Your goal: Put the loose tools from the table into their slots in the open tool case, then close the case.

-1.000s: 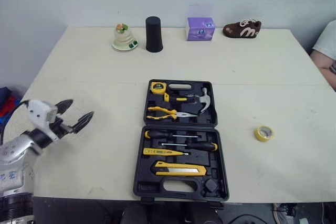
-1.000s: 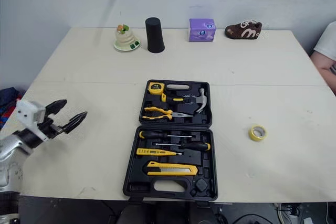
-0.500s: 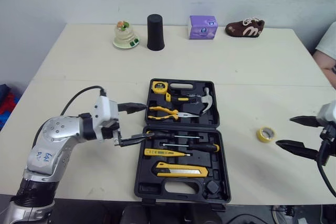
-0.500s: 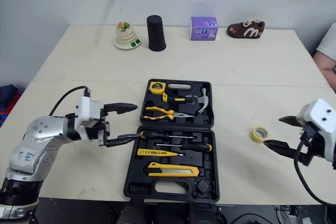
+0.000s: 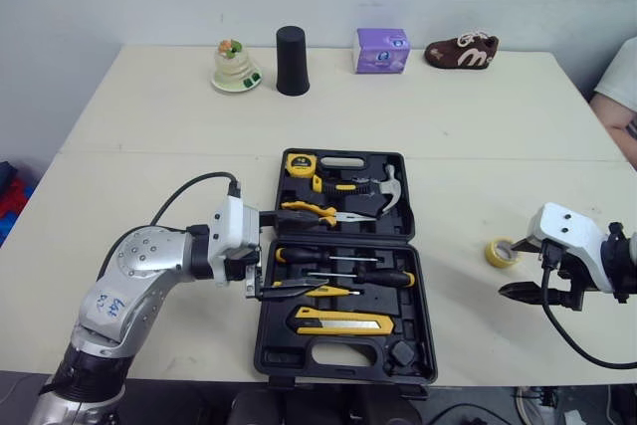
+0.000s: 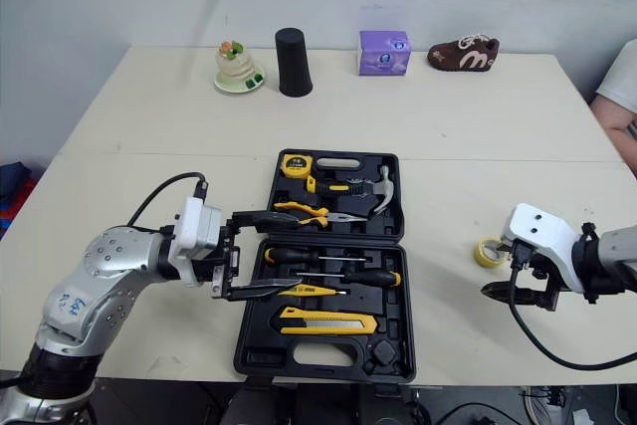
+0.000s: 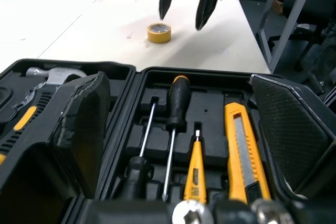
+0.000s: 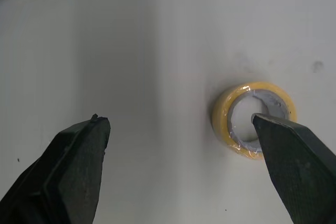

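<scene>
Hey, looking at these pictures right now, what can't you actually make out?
1. Whether the right gripper touches the tape roll: right wrist view, one finger overlaps its rim.
2. The end of the hammer's handle: left wrist view, cut off by the left edge.
3. The small dark piece in the tool case, near corner: eye views, too small to identify.
4. The person: eye views, cut off by the right edge.

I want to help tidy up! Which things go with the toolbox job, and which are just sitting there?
For the job:
open tool case
yellow tape roll, loose on the table

Just sitting there, along the far edge:
little ornament
black cup
purple box
brown shoe
</scene>
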You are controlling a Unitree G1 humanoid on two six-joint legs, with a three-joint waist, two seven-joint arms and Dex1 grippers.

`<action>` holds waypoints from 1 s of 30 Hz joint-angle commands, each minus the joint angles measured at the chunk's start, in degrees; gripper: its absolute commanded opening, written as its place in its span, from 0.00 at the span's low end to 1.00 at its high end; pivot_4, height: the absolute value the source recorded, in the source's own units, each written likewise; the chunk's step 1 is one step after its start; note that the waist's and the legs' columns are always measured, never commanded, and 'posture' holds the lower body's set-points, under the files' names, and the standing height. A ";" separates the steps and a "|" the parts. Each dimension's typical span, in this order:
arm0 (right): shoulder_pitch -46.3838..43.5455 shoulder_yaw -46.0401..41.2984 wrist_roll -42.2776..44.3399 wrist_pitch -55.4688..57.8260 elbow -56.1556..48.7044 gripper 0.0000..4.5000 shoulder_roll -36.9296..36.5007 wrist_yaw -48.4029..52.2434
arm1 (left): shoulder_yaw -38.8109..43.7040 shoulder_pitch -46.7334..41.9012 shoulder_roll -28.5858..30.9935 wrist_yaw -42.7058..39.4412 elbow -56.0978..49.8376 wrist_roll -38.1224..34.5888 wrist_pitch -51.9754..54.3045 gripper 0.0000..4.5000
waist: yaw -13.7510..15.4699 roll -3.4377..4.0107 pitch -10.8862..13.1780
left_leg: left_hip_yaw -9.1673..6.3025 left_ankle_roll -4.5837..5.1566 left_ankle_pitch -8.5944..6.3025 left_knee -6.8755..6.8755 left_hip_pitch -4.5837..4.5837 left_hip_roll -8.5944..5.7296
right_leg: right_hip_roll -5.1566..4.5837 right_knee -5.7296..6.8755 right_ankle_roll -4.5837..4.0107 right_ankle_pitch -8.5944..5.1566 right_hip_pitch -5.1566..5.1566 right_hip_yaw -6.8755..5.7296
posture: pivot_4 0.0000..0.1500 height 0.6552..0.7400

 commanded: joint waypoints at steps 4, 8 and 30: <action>-3.88 3.75 -4.27 -0.81 3.52 1.00 2.15 1.83 | -0.05 0.27 -0.08 1.00 -2.42 0.46 -1.02 0.99 | 0.05 0.07 0.03 | -0.03 0.05 -0.05 0.27 -0.13 0.02 | 0.01 0.08 0.01 0.00 -0.03 -0.02 | 1.00 1.00; -5.56 5.18 -6.24 -0.04 5.12 1.00 3.51 0.91 | 0.25 0.81 0.21 1.02 -2.74 0.76 -1.38 0.99 | 0.04 0.11 0.05 | -0.03 0.14 -0.11 0.49 -0.33 0.01 | -0.04 0.15 0.08 0.05 -0.15 -0.03 | 1.00 1.00; -17.89 6.77 7.43 0.58 -17.41 0.01 7.40 16.22 | 1.49 3.00 4.17 -7.55 -2.58 -1.78 -3.87 1.00 | -0.32 0.54 0.32 | -0.02 0.09 -0.06 0.65 -0.28 0.04 | 0.09 0.56 0.09 0.05 -0.24 0.04 | 1.00 1.00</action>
